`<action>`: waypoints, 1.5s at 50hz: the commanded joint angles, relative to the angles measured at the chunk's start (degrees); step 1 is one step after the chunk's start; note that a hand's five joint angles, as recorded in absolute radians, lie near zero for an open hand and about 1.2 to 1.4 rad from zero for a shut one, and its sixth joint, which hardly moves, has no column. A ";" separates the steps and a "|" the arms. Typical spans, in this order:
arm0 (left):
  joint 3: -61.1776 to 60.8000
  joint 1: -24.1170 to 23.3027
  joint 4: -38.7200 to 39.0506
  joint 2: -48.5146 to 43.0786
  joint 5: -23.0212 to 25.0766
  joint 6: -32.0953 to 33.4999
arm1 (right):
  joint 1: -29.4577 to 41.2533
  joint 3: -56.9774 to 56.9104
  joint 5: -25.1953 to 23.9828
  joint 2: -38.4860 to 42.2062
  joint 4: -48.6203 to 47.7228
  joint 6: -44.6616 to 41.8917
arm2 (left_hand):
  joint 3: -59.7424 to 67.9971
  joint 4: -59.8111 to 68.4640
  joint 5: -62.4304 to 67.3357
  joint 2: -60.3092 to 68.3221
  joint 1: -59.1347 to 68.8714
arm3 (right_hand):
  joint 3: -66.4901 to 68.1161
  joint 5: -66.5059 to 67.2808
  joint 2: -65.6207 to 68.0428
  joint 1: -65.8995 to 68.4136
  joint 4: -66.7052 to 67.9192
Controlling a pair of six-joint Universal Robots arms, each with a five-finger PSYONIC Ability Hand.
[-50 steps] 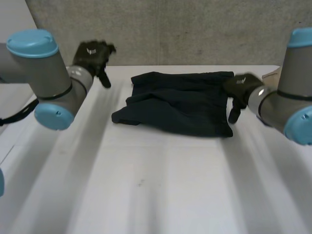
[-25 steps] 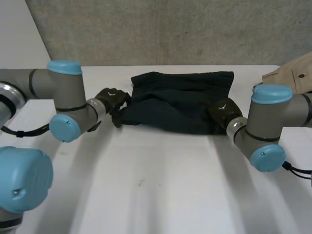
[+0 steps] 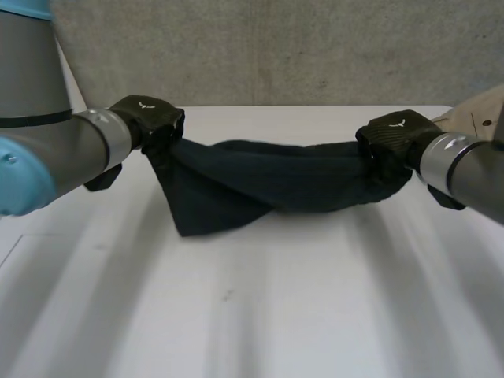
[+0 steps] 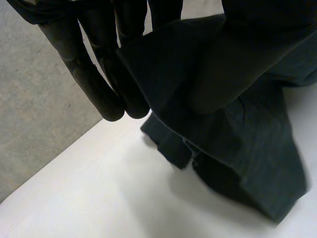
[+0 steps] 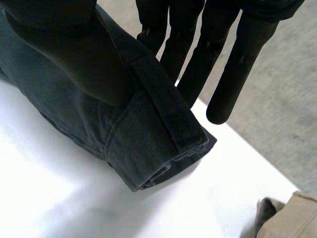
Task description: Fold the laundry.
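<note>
A dark navy garment (image 3: 268, 185) hangs stretched between my two hands above the white table (image 3: 276, 299), its left part drooping in a fold toward the tabletop. My left hand (image 3: 146, 122) is shut on the garment's left end. In the left wrist view the thumb (image 4: 233, 59) pinches the cloth (image 4: 237, 144) against the fingers (image 4: 94, 74). My right hand (image 3: 394, 134) is shut on the right end. In the right wrist view its thumb (image 5: 74, 54) presses a hemmed edge of the cloth (image 5: 143, 134) against the fingers (image 5: 233, 59).
A beige garment (image 3: 476, 110) lies at the table's far right corner, just behind my right hand, and its edge also appears in the right wrist view (image 5: 292, 220). A grey concrete wall (image 3: 276, 47) stands behind the table.
Both hands came down to the near corners of the flat garment, closed on them, and lifted. The garment now hangs between them instead of lying spread.
</note>
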 commanded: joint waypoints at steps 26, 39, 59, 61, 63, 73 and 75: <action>12.64 -3.50 10.11 -21.44 -3.36 5.78 | 8.00 -8.51 14.22 21.88 -21.43 -4.25 | -57.99 -58.43 -57.70 -58.48 -54.43 | -57.62 -57.68 -57.07 -53.96 -58.22; -12.14 -0.60 12.83 -2.81 -2.40 5.52 | 4.04 7.66 8.08 0.43 -8.96 -4.25 | -52.42 -52.86 -52.13 -52.91 -48.87 | -44.36 -44.42 -43.81 -40.70 -44.96; -19.10 -2.97 16.17 -8.25 0.16 3.93 | 2.64 21.82 -1.68 6.57 -27.74 -11.10 | -42.14 -42.58 -41.85 -42.63 -38.58 | -34.23 -34.30 -33.69 -30.58 -34.84; -18.31 -3.58 16.43 -9.21 -0.89 3.85 | 2.55 21.56 -1.60 8.50 -30.37 -11.81 | -42.30 -42.74 -42.01 -42.79 -38.75 | -34.24 -34.30 -33.69 -30.58 -34.84; -17.69 -4.02 16.78 -9.83 -1.51 3.85 | 2.55 21.47 -1.68 9.56 -31.62 -12.25 | -42.30 -42.74 -42.01 -42.79 -38.75 | -34.40 -34.47 -33.86 -30.75 -35.01; -15.67 -6.57 18.89 -12.73 -4.06 4.20 | 1.76 19.54 -1.77 14.84 -39.09 -12.60 | -9.42 -9.86 -9.13 -9.91 -5.87 | -15.61 -15.68 -15.07 -11.96 -16.22; -15.06 -6.75 19.86 -12.91 -4.50 4.28 | 1.67 18.93 -1.69 14.67 -39.88 -11.99 | 11.90 11.46 12.19 11.41 15.46 | 12.20 12.14 12.75 15.86 11.60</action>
